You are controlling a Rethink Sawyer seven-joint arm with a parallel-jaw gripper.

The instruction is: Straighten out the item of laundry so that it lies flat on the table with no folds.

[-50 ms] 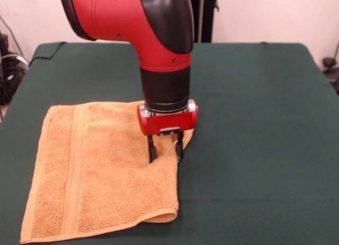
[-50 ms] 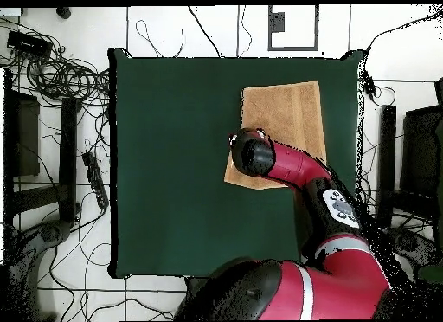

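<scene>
Towel (image 1: pixel 100 171), orange-tan terry, lying on left half of dark green surface (image 1: pixel 254 123) in front view, well clear of right edge. Left hem running from far left corner down to near left corner at bottom edge of picture. Woven border band seen as a lengthwise stripe just inside left hem. Main body flat across middle, with shallow ripples toward right. Right edge doubled: rounded fold visible at near right corner, with a second layer showing beneath. Far right corner bunched and partly hidden behind gripper body. Not fully flat.

Arm (image 1: pixel 153 28), red and black, descending from above over right part of towel. Jaws (image 1: pixel 165 148) pointing straight down at right edge of towel, two dark fingers (image 1: pixel 152 148) parted with a clear gap between them, tips at or just above cloth. Contact between tips and cloth not certain from this angle. Nothing held between fingers. Small pale item beside right finger, too small to identify.

Overhead view: towel (image 2: pixel 285 119) toward upper right of surface (image 2: pixel 173 163), close to top edge. Arm (image 2: pixel 294 167) covering lower part of towel, jaws themselves hidden beneath it. Lower left corner of towel projecting from under arm.

Remaining cloth of surface to right in front view bare and smooth.
</scene>
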